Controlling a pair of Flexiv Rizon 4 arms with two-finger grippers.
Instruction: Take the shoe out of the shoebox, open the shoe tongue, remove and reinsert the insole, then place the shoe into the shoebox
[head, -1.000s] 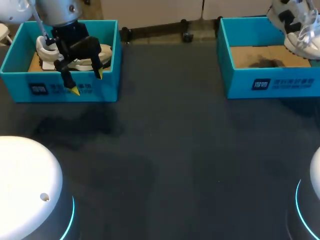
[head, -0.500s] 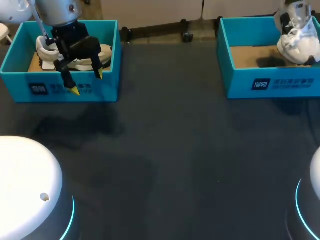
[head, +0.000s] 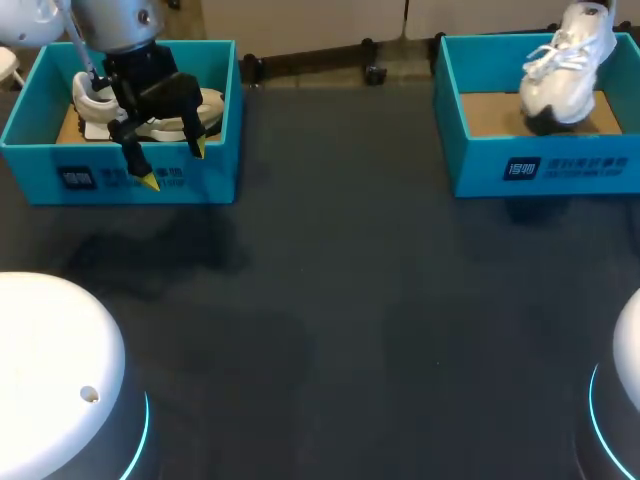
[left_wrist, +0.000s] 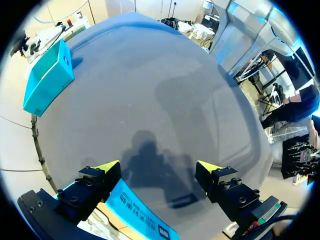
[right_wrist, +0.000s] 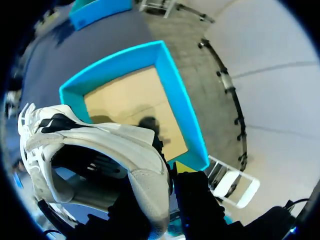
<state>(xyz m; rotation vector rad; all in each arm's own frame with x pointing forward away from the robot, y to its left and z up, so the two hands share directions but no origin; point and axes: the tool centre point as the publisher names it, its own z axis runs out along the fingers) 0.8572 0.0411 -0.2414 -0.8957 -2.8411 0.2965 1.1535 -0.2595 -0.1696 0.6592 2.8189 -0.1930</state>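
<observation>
Dark tabletop (head: 350, 300) stretched between two teal boxes at its far edge. Over the right shoebox (head: 540, 168) hung the white shoe (head: 562, 70), toe down and heel up, and I could not tell whether the toe touched the cardboard floor (right_wrist: 135, 105). The right jaws were clamped on the heel collar, one finger inside the shoe and one outside. The left jaws stood wide above the near wall of the left shoebox (head: 40, 172), yellow fingertips (left_wrist: 107, 167) well apart and holding nothing. A second shoe (head: 215, 102) lay in that box.

I read the step as carrying the shoe across the box wall. A pinch on a thin collar lets a shoe swing, so I wanted a slow, level move. The toe needed to ride above the rim, with the laces clear of the corner.
</observation>
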